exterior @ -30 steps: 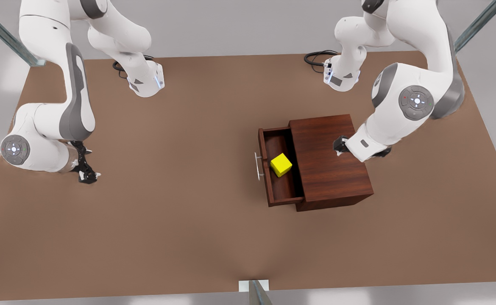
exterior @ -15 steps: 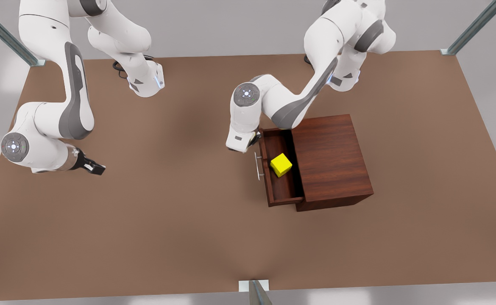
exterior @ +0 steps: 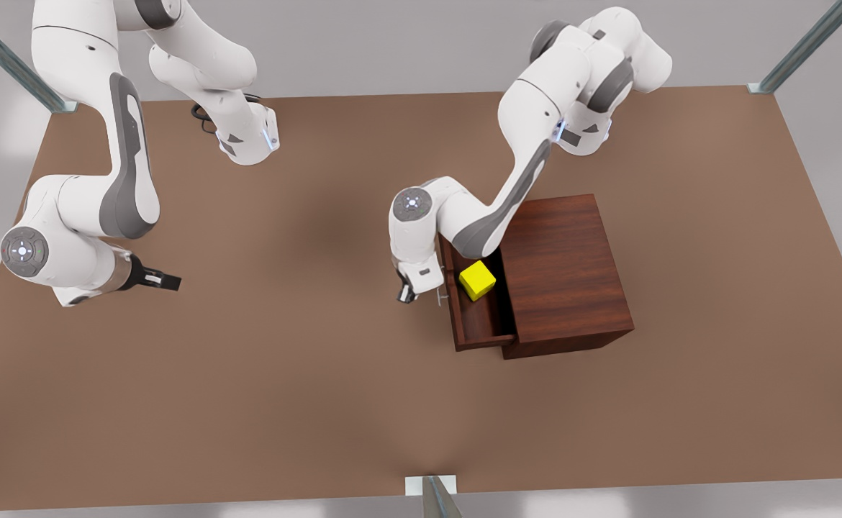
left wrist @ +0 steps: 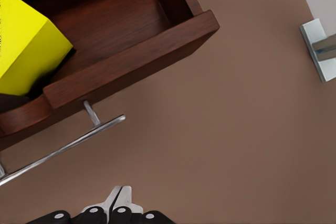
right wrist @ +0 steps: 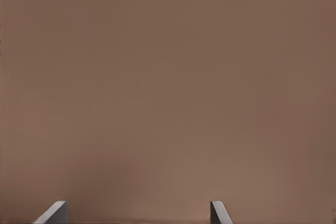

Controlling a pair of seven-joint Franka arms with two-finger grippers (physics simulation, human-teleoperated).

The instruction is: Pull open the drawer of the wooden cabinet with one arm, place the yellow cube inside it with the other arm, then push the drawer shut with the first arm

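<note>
A: How are the jaws standing?

B: The left gripper is keeping its pale fingertips pressed together, closed on nothing. It is hovering just off the slim silver bar handle, apart from it, in front of the drawer's front panel. In the front view this gripper is sitting at the end of the glossy white arm reaching from the desk's far edge.

A: And the other one?

B: The right gripper is showing two grey fingertips spread wide, open and empty, over bare matte brown desk. In the front view it is waiting well apart from the cabinet, near the desk's edge on the front view's left.

A: Where is the cube lying?

B: The small bright yellow plain cube is resting inside the dark reddish-brown tray-like wooden drawer, which is standing pulled out from the boxy wooden cabinet with streaky grain and a flat top. In the left wrist view the cube is sitting close against the inner face of the drawer's front panel. The cabinet is sitting on the desk's half toward the front view's right, drawer facing the front view's left.
</note>
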